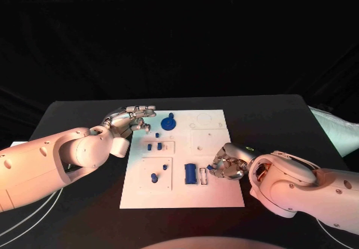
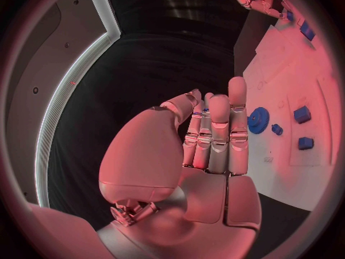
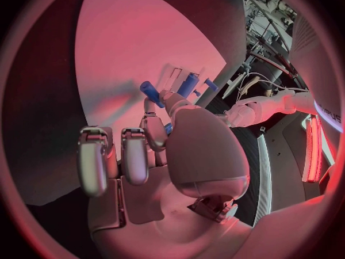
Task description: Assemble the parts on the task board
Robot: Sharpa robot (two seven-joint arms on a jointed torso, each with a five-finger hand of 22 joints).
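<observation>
Your right silver hand (image 1: 228, 167) pinches a small blue plastic peg (image 3: 151, 90) over the flat white task board (image 1: 217, 194), beside its narrow slot; seat it next; your left silver hand (image 1: 128, 121) hovers empty, fingers together, off the board's far-left corner.

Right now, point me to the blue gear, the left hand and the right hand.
blue gear (image 1: 169, 124), head view, centre of the disc.
left hand (image 1: 130, 118), head view, middle of the hand, above the board's far-left edge.
right hand (image 1: 230, 165), head view, back of the hand.
</observation>
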